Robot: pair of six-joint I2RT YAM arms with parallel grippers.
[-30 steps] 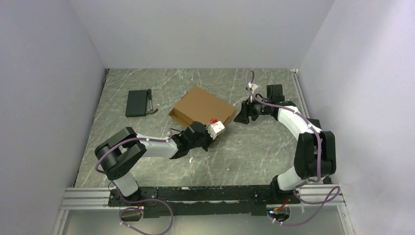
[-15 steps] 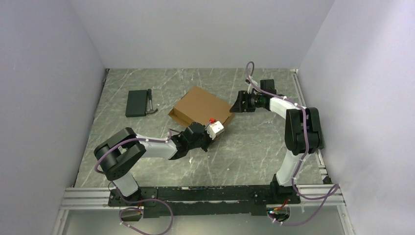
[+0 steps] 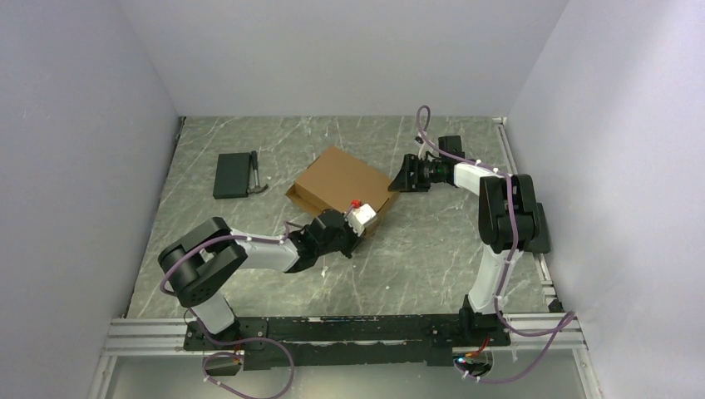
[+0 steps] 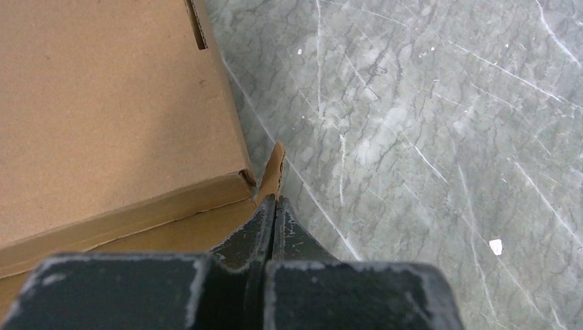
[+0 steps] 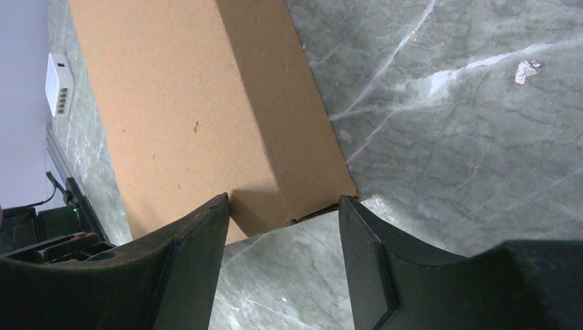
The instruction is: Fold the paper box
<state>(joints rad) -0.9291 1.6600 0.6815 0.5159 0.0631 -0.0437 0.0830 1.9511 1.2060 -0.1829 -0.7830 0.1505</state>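
The paper box (image 3: 341,181) is a brown cardboard mailer lying flat, mid-table. My left gripper (image 3: 367,225) is at its near right corner. In the left wrist view the left gripper (image 4: 275,201) is shut, with a thin cardboard tab (image 4: 276,165) of the paper box (image 4: 110,103) standing out from between the tips. My right gripper (image 3: 399,184) is closed on the box's far right corner. In the right wrist view the right gripper (image 5: 283,207) straddles that corner of the box (image 5: 206,117), with the fingers (image 5: 199,234) closed against it.
A flat black case (image 3: 232,174) with a small tool (image 3: 258,179) beside it lies at the back left. Grey walls close in the table on the left, back and right. The marble tabletop (image 3: 432,241) shows to the right and front of the box.
The right arm has swung left and its gripper has closed on the box's right corner. The left gripper has stayed shut at the box's near corner, shifting slightly.
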